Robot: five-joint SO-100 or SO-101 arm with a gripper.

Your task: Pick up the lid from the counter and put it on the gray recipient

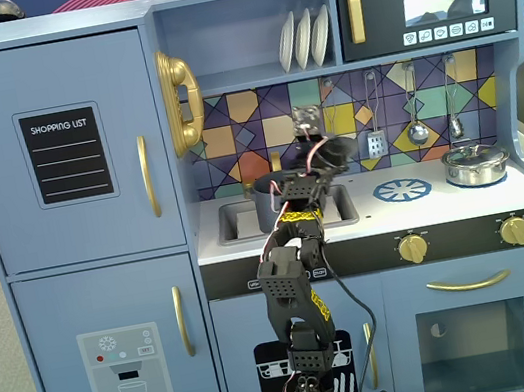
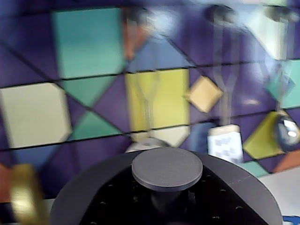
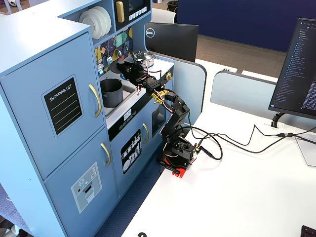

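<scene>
Pincer (image 1: pixel 328 156) pinches the lid (image 1: pixel 333 153) by its knob (image 2: pixel 167 168), tilted, raised clear of the bench (image 1: pixel 377 216). The gray pot (image 3: pixel 111 92) sits uncovered in the sink (image 1: pixel 236 223).

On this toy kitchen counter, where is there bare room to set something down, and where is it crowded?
Free: the blue burner print, between the sink and the shiny silver pot, and the counter strip in front of it. Crowded: the sink, filled by the gray pot, with the gripper holding the dark lid overhead.
</scene>
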